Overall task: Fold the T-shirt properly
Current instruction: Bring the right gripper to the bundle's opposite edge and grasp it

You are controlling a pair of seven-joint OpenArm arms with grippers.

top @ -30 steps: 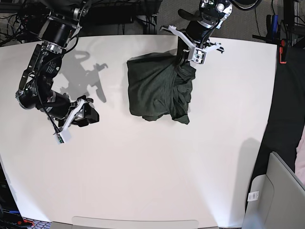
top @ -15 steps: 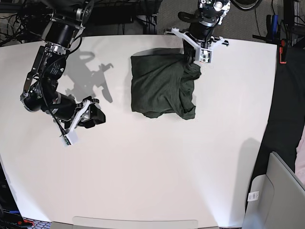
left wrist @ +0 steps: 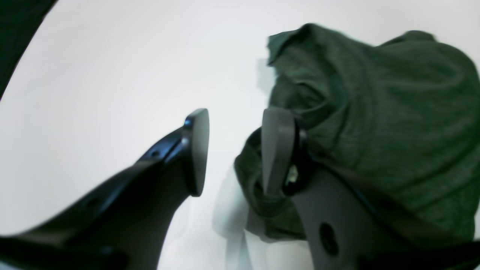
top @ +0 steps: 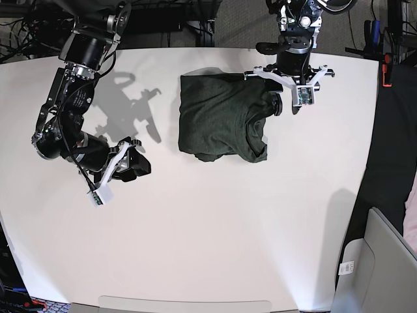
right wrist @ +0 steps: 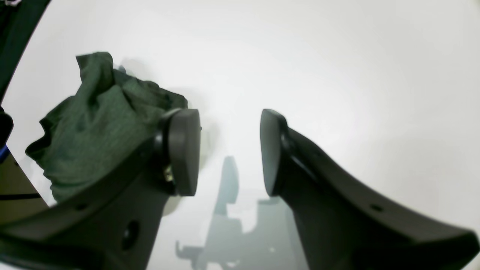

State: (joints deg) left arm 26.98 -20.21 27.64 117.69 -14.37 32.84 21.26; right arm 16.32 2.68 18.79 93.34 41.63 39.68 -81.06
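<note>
While the table (top: 215,248) lies mostly bare, the T-shirt (top: 221,117) sits bunched near its far edge, roughly folded (right side lumpy). My left gripper (left wrist: 232,150) hangs beside it, jaws apart, holding nothing; my right gripper (right wrist: 228,150) hovers well apart, also spread. Next, I judge, that lumpy edge needs smoothing.

Only obstacle on the white table (top: 215,235) was the bunched dark olive-green knit T-shirt (top: 221,117), lying near the far edge. Near half and both side strips of the table were free for passage. Left gripper (left wrist: 234,152) stood just beside the shirt's edge, jaws apart, bare table between them, one finger above the fabric. Right gripper (right wrist: 228,152) hung over bare table, well apart from the shirt, nothing between its jaws.
</note>
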